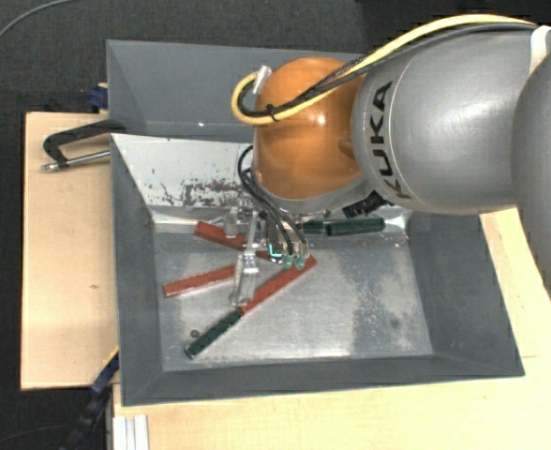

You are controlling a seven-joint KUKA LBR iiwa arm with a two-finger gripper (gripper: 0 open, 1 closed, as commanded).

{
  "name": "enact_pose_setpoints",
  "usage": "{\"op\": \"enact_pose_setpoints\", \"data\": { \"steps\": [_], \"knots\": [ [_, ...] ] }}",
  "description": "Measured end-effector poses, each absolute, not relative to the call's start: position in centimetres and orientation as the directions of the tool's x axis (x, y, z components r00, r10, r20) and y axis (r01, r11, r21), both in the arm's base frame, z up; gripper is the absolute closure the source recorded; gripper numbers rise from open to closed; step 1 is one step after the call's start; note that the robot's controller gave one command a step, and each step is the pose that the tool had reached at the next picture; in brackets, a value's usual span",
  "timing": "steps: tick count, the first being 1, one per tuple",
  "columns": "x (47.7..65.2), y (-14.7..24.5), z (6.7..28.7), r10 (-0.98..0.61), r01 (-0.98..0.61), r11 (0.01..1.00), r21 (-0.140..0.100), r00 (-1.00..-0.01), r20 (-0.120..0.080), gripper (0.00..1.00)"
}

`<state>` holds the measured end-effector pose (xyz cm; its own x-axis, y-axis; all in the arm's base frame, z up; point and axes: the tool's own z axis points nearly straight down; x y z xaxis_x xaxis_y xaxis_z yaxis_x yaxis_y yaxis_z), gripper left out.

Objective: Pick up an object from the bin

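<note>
Gripper [244, 291] low over mid-floor of grey metal bin [463, 298], hanging beneath orange wrist cover [299, 129] and grey arm [463, 111] reaching in from view's right. Yellow cable [425, 34] looped across top of cover.

Grip state: cannot tell, neither released nor clenched readable from this angle.

Directly at gripper: green-tipped red-brown stick [277, 287]. Lies diagonal on floor, red-brown end up and to the right of gripper, other end passing under gripper tip. Looks to be in contact with gripper; clamped or merely touched, cannot tell.

Just left of gripper: long red-brown stick [201, 282]. Nearly level, slightly raised toward gripper, right end meeting gripper body.

Up and left of gripper: short red-brown stick [219, 235]. Tilted, right end tucked beside metal parts under wrist cover. Apart from long red-brown stick.

Down and left of gripper: dark green stick [215, 334]. Diagonal, roughly in line with green-tipped red-brown stick, upper end just beside that stick's lower end, lower end near bin's front wall.

Up and right of gripper: dark green pen [355, 225]. Level, at foot of back wall, left part hidden by arm. Close to other sticks.

Above gripper on sloped back-left wall: patch of dark speckles [196, 192].
</note>
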<state>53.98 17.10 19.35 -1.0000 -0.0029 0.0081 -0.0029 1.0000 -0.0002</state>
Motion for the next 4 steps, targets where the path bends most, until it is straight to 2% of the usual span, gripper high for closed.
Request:
{"op": "enact_pose_setpoints", "data": {
  "steps": [1, 2, 3, 4],
  "knots": [
    [54.2, 17.0, 19.8, 0.0, 0.0, 1.0, 0.001, -1.0, 0.0, 1.0],
    [54.2, 17.0, 19.8, 0.0, 0.0, 1.0, 0.001, -1.0, 0.0, 0.0],
    [51.4, 15.1, 9.7, -0.149, -0.149, 0.989, -0.001, -0.989, 0.008, 0.0],
    [50.2, 14.6, 6.9, -0.205, -0.205, 0.979, 0.0, -0.979, 0.004, 0.0]
  ]
}}
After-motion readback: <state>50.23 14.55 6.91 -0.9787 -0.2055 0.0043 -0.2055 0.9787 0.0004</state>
